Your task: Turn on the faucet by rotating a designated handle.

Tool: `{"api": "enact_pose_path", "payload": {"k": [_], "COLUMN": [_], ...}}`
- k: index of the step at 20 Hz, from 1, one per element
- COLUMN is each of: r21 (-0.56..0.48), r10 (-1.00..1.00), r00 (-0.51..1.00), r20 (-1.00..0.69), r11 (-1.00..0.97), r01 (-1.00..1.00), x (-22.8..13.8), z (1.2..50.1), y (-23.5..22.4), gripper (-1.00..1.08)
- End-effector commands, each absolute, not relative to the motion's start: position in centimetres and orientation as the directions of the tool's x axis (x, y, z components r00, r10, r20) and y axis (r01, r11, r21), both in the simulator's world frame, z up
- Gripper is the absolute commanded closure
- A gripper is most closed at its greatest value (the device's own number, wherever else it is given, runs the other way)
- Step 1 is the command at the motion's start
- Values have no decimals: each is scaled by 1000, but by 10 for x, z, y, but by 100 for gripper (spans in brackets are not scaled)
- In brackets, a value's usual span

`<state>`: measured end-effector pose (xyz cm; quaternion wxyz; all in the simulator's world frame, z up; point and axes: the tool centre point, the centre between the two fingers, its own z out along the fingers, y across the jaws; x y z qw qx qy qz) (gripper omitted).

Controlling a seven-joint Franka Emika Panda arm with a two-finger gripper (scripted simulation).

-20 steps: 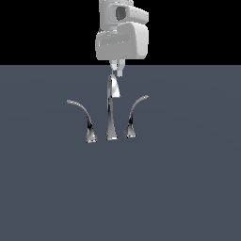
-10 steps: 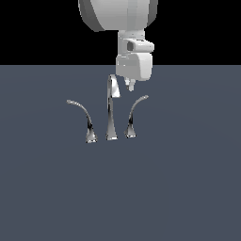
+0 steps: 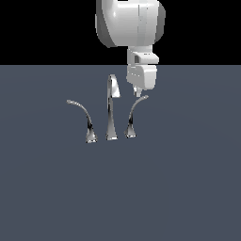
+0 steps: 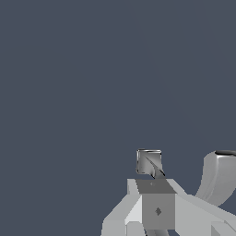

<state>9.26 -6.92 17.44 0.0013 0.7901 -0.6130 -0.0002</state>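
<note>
The faucet [image 3: 111, 115] is a small chrome set on the grey floor, with a tall slim spout in the middle. The handle [image 3: 132, 116] is the steeper, shorter lever on the exterior view's right of the spout. My gripper [image 3: 138, 92] hangs pointing down just above the handle's upper tip, close to it, and I cannot tell whether they touch. The fingers look pressed together and hold nothing. In the wrist view the handle's square chrome base shows just past the fingers [image 4: 156, 205], and a larger chrome piece [image 4: 217, 177] shows beside them.
A longer, lower-sweeping chrome lever [image 3: 84, 116] stands on the exterior view's left of the spout. Plain grey floor [image 3: 188, 188] lies all around the set. The arm's white body [image 3: 132, 23] hangs above the spout and the handle.
The arm has moved to the exterior view's right and come lower, from above the spout to just over the handle's tip. The faucet has not moved.
</note>
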Motion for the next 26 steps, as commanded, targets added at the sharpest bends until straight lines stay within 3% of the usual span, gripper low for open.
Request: {"api": "enact_pose_path", "payload": {"k": [1,9,26], "r21": [1,0,-10], "r10": [-973,-975,-973], "r00": [229,222,232], "r20": [1,0,-1], "r11": [-229,-222,-232], "r01": [-973,-975,-973], "x": [96,97,62], "z": [171,170,170], "y": [-74,-76,-92], "gripper": [108,108,108]}}
